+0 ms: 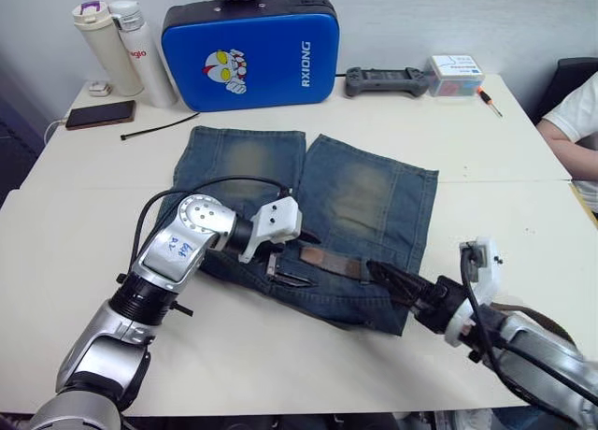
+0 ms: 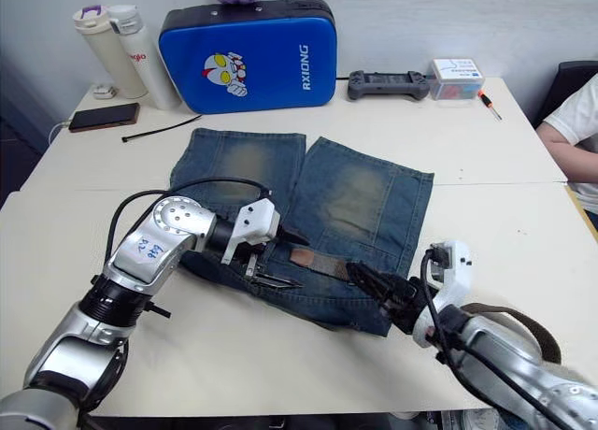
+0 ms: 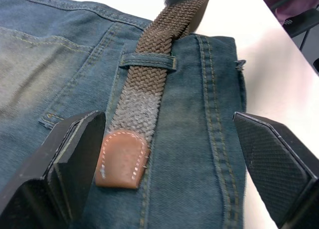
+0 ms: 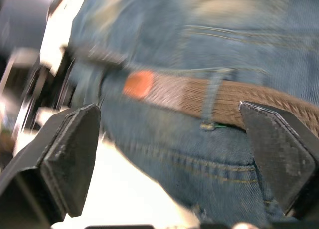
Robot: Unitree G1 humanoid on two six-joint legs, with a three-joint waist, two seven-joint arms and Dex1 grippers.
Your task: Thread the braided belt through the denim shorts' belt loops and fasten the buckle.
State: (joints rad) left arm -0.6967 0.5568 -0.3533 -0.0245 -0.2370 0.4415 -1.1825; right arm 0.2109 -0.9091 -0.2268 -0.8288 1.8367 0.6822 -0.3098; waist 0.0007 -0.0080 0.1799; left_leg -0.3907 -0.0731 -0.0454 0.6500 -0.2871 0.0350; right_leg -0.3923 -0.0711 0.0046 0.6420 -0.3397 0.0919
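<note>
Nearest the robot, the right gripper (image 2: 374, 282) reaches in over the waistband edge of the blue knee-length denim shorts (image 2: 360, 198), which lie flat on the white table (image 2: 486, 206) with the waist toward the robot and the legs pointing away. Its black fingers (image 4: 70, 157) stand wide apart in the right wrist view, clamped on nothing, with the dark-brown braided belt (image 4: 239, 102) running across between them. That placing suggests it is set either to feed more strap along the waistband or to hold the cloth down.

The belt has passed under one narrow denim belt loop (image 3: 148, 60), and its tan leather tip (image 3: 122, 158) lies flat on the denim just past it. The left gripper (image 1: 285, 262) hovers just over that tip, its fingers (image 3: 70, 159) also spread wide, one on each side of the strap, touching nothing that can be seen. My reading is that it waits there to catch the tip and draw it on toward the next loop. The rest of the strap lies curved on the table by the right arm; the buckle cannot be made out.

Farther off sit a blue padded case (image 1: 249, 54), two pale bottles (image 1: 121, 49), a dark phone (image 1: 99, 115), a thin black cable tie (image 1: 157, 126) and a grey handheld controller (image 1: 385, 80).
</note>
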